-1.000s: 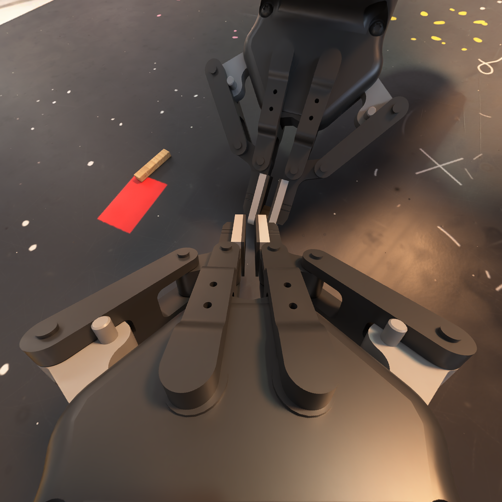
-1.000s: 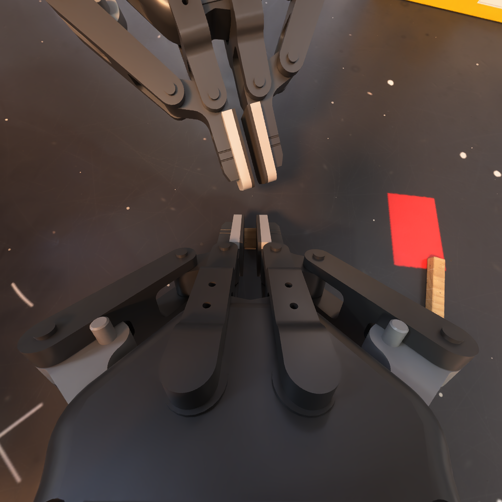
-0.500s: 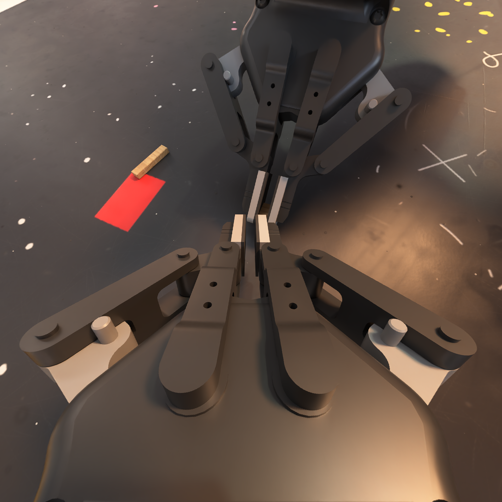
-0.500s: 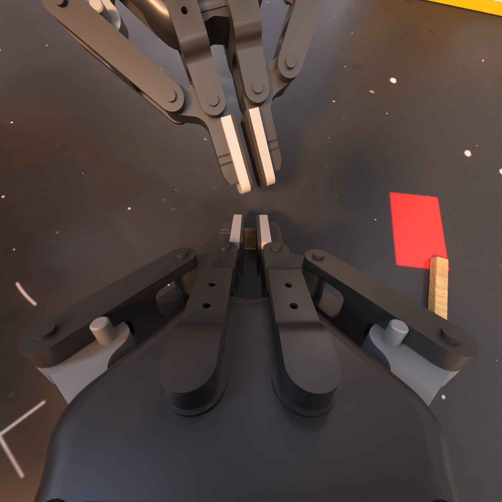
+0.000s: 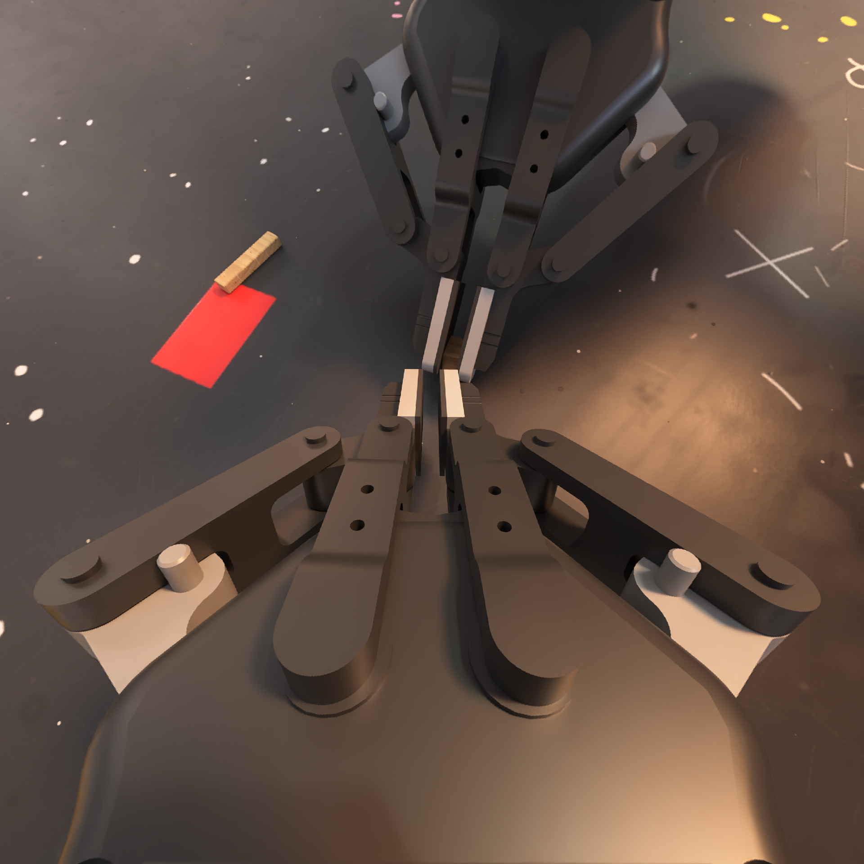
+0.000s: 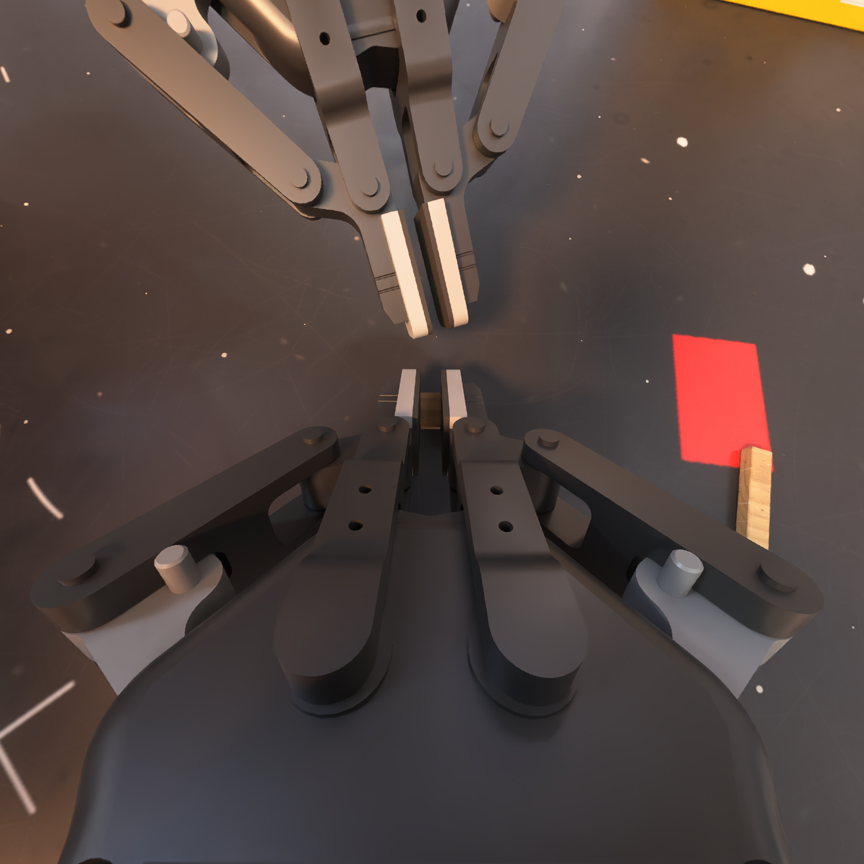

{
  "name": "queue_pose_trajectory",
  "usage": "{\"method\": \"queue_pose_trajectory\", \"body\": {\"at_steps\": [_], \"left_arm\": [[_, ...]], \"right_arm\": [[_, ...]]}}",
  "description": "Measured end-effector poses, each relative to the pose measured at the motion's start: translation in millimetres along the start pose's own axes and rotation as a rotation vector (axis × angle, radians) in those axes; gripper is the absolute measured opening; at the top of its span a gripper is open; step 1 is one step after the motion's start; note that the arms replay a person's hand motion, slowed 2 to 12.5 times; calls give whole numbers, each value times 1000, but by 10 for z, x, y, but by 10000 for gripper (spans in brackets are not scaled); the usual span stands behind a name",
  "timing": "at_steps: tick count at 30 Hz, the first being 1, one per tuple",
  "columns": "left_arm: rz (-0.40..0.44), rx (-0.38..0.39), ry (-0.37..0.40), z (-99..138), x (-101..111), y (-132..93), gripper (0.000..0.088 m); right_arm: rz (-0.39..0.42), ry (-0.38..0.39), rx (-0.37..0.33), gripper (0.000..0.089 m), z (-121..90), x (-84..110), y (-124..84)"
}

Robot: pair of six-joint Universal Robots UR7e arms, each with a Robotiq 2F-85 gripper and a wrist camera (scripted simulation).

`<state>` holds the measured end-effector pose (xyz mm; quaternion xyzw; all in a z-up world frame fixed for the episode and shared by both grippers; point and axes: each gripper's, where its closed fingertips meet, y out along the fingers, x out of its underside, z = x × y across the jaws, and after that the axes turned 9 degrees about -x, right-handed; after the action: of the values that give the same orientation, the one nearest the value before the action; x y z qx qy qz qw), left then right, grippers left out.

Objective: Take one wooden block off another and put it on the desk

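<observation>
The right end effector (image 6: 430,397) is nearly closed, clamping a small wooden block (image 6: 430,410) between its pads. The left end effector (image 5: 431,392) is nearly closed too, holding nothing, tip to tip with it. Only the right wrist view shows a yellow object (image 6: 804,10) at the tabletop's (image 6: 163,327) far edge; both show a second wooden block (image 5: 248,262) lying touching a red patch (image 5: 213,335).

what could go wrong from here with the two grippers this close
The left gripper and right gripper sit tip to tip, so any forward move could make the fingers collide. The small wooden block is pinched only near the right gripper's pad tips, so a knock might dislodge it. The other wooden block overlaps the red patch.
</observation>
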<state>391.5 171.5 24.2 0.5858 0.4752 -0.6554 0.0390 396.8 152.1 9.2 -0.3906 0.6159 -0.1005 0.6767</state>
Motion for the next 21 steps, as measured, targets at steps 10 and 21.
{"method": "queue_pose_trajectory", "body": {"at_steps": [10,21], "left_arm": [[-40,11,7,18,54,20,60],[-68,34,7,29,80,45,60]], "right_arm": [[0,-3,0,77,2,0,-1],[-3,-21,11,77,2,0,-2]]}}
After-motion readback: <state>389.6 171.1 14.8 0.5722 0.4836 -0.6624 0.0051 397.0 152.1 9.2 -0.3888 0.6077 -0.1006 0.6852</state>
